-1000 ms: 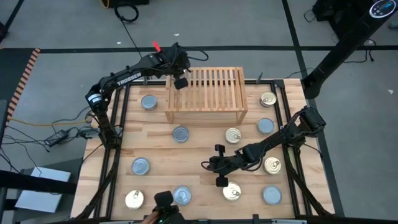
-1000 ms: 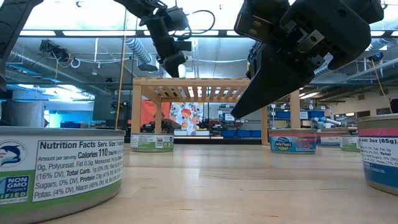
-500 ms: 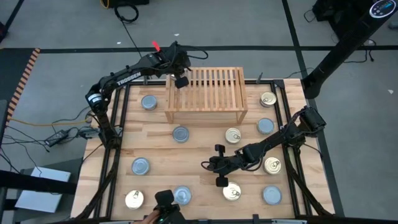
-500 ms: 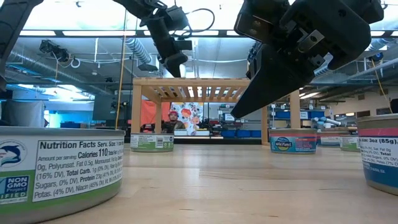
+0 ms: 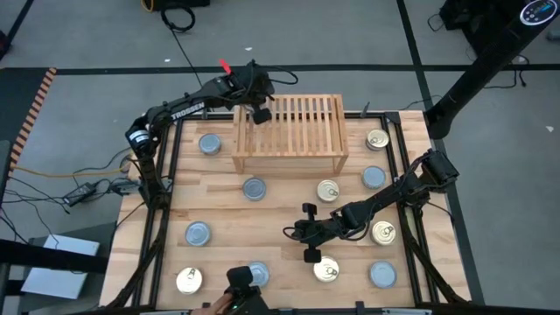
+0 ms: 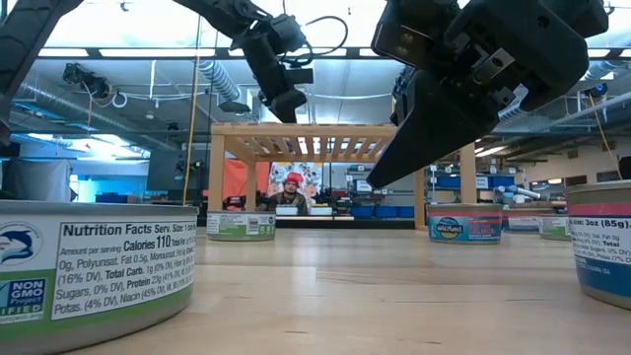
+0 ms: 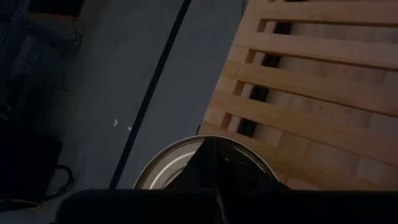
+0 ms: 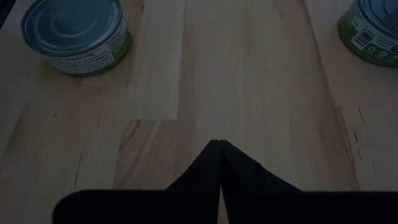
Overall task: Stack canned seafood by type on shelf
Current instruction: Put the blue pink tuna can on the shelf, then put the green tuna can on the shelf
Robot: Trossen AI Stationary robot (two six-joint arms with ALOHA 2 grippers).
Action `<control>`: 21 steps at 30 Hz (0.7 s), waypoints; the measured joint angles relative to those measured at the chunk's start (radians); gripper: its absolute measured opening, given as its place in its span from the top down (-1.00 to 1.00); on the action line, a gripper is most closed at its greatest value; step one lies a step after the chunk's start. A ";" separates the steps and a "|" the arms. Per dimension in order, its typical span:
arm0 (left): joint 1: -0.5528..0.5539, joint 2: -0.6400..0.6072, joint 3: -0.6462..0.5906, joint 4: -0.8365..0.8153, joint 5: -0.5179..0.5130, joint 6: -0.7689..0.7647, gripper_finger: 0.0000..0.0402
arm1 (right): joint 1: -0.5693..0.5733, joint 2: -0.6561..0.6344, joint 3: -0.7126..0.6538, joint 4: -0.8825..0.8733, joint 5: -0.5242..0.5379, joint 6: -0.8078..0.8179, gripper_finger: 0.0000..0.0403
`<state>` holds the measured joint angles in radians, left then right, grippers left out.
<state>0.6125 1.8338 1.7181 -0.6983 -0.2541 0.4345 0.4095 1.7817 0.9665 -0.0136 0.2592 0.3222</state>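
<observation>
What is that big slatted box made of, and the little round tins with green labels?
The light slatted shelf looks like pale unpainted wood: grain and gaps show between slats. The short round silver-topped tin looks like shiny metal with ringed lid, wrapped in a printed label, probably paper.

A person in a red cap [image 6: 293, 179] sits beyond the table [image 5: 280, 219].

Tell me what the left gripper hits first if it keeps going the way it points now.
Most likely the silver-topped tin directly beyond the shut left gripper, at the shelf top's slatted edge. Depth is unclear, so whether the fingertips already touch the tin cannot be told.
</observation>
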 joint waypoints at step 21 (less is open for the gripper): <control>-0.059 -0.133 -0.064 0.068 -0.017 -0.072 1.00 | 0.000 0.000 0.000 0.028 0.055 -0.010 0.93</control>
<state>0.5538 1.7011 1.6540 -0.6303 -0.2707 0.3626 0.4095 1.7817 0.9665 0.0140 0.3140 0.3119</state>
